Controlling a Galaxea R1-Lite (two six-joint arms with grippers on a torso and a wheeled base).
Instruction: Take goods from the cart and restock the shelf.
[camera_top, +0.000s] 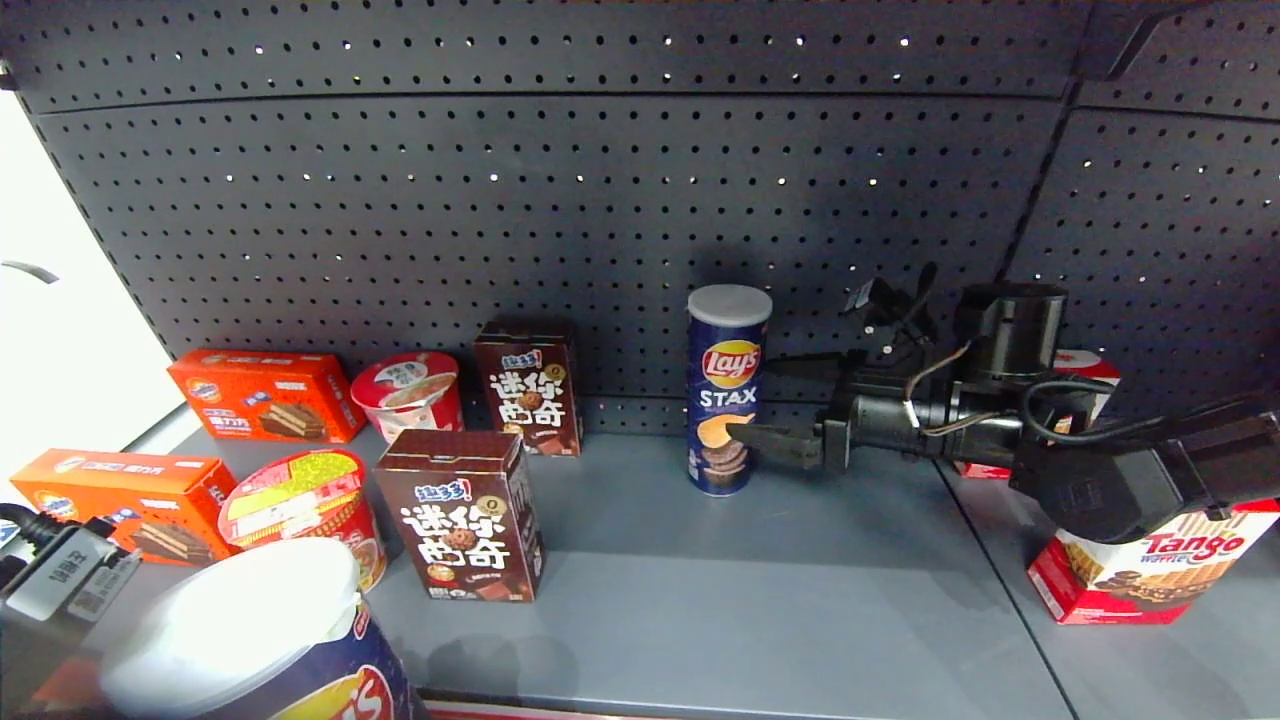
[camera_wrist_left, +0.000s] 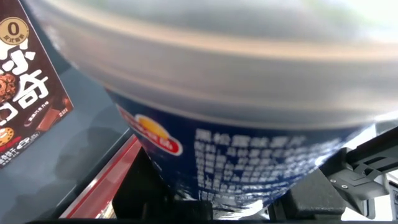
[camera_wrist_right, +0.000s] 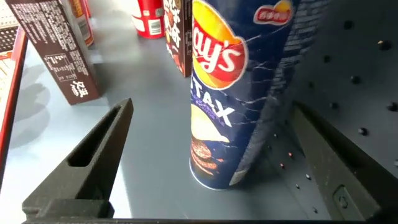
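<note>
Grey sheet metal forms the shelf (camera_top: 760, 600), backed by a dark perforated panel (camera_top: 500, 200). The landmark for everything else is the upright blue cardboard chip tube with a white plastic lid (camera_top: 728, 390), which stands close to that panel. The right gripper (camera_wrist_right: 211, 112) sits just to the tube's right, its jaws spread wide on either side of the tube's lower half, neither visibly pressing it. Well forward and left of that tube, at the shelf's front edge, a second blue chip tube (camera_top: 250, 640) is tilted in the air, pinched by the left gripper (camera_wrist_left: 236, 202). Between the two tubes, nearer the second, stands a brown cardboard biscuit box (camera_top: 462, 515). Such a tube is probably light, stiff-walled yet crushable, smooth, and tall enough to topple. A moderate squeeze around mid-body, away from the lid, seems the best hold.
</note>
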